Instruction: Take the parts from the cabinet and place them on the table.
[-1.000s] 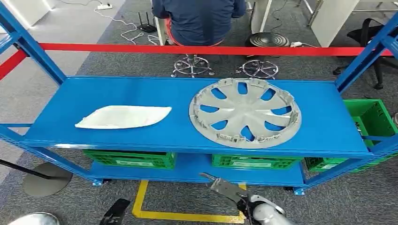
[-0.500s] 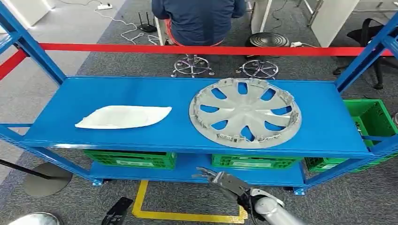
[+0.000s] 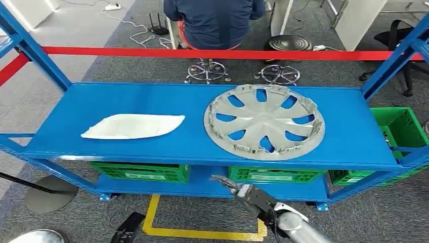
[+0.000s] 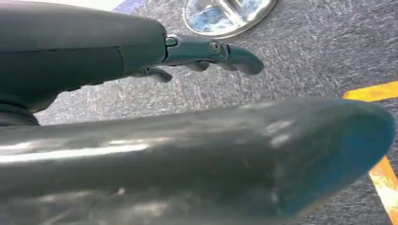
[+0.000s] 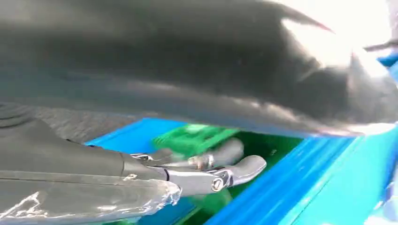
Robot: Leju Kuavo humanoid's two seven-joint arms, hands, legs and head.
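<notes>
**Right robot hand raised below the shelf, parts on the cabinet**

Nearest to me I see the right robot hand (image 3: 243, 193), in front of the lower shelf (image 3: 202, 183) of the blue cabinet (image 3: 35, 50). Its fingers (image 5: 234, 168) are stretched out and apart, and it holds nothing. The left robot hand (image 4: 206, 54) hangs over the grey carpet (image 4: 305, 51), also with fingers spread and nothing in it. On the floor under me is a yellow tape mark (image 3: 152, 223).

Green crates (image 3: 139, 171) stand on the lower shelf. Above, on the upper shelf (image 3: 167, 98), lies the white part (image 3: 132, 126) at the left, and the grey wheel cover (image 3: 264, 121) at the right, well apart from each other. Both lie flat.

Behind the cabinet is a red bar (image 3: 202, 52), and farther a person (image 3: 215, 20) sits with the back to me
</notes>
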